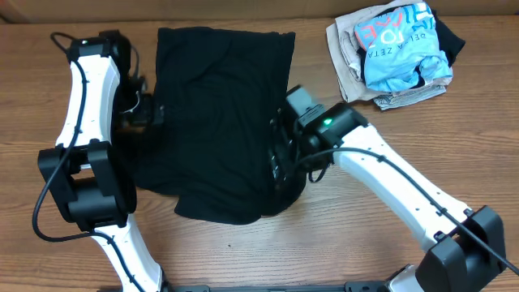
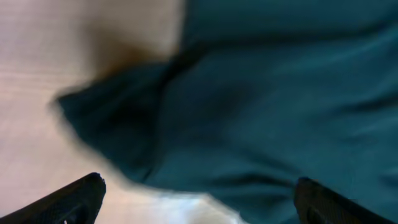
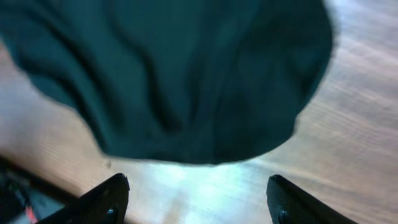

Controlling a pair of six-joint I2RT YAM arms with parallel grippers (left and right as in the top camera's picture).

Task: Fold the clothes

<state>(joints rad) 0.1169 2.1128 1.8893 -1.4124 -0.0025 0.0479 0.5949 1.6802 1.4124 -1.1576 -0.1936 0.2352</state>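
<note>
At centre, black shirt [image 1: 219,122] lay spread; left gripper [image 1: 143,110] at its left edge, right gripper [image 1: 279,154] at its right edge, both jaws spread, empty. I read it as pre-grasp; next needs both edges pinched.

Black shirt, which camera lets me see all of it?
The overhead view. It shows nearly the whole black shirt spread on the table. Each wrist view shows only a blurry close-up of one edge of it.
</note>
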